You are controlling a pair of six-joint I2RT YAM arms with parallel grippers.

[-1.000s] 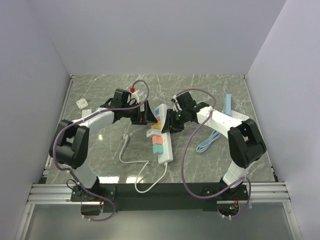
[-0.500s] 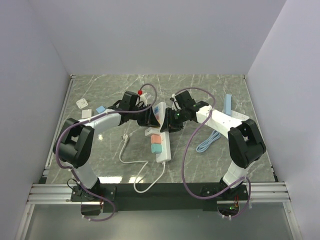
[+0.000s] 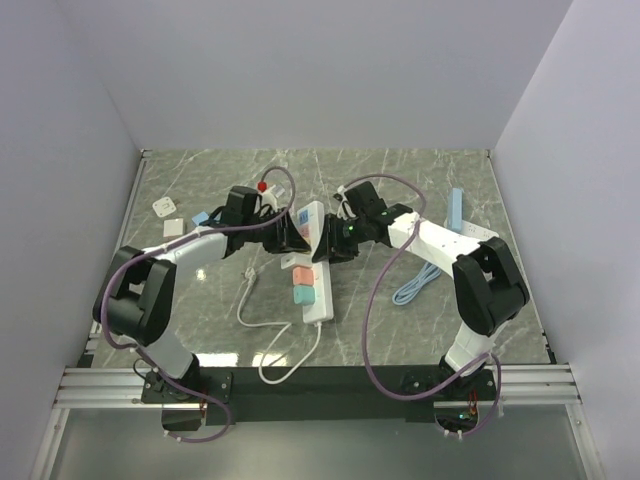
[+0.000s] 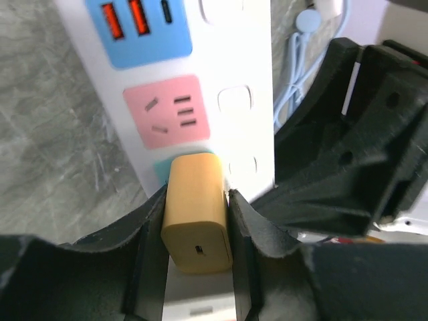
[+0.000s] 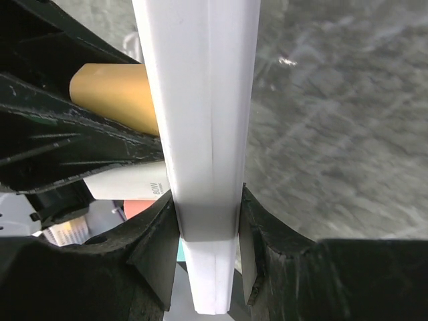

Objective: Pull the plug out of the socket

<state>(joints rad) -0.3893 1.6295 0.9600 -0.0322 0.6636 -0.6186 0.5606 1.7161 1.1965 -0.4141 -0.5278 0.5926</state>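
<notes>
The table [image 3: 400,175] carries one white power strip [image 3: 313,262], one tan plug [image 4: 196,214], one coiled pale-blue cable [image 3: 416,284], one pale-blue bar [image 3: 456,209] and two small white squares [image 3: 163,207] [image 3: 172,227] at the far left. Two end effectors show: the left end effector [image 4: 197,200] and the right end effector [image 5: 206,214].

On my top feed the left arm [image 3: 150,290] and right arm [image 3: 480,280] are built alike: chunky black joint housings linked by white tubes. A mauve cable [image 3: 372,330] hangs in loose loops off each one. Both bases are bolted to a black crossbar [image 3: 320,382] on a silver aluminium rail [image 3: 100,385]. On my wrist feeds, the left gripper [image 4: 197,200] and right gripper [image 5: 207,221] have matte black, angular, faceted fingers.
</notes>
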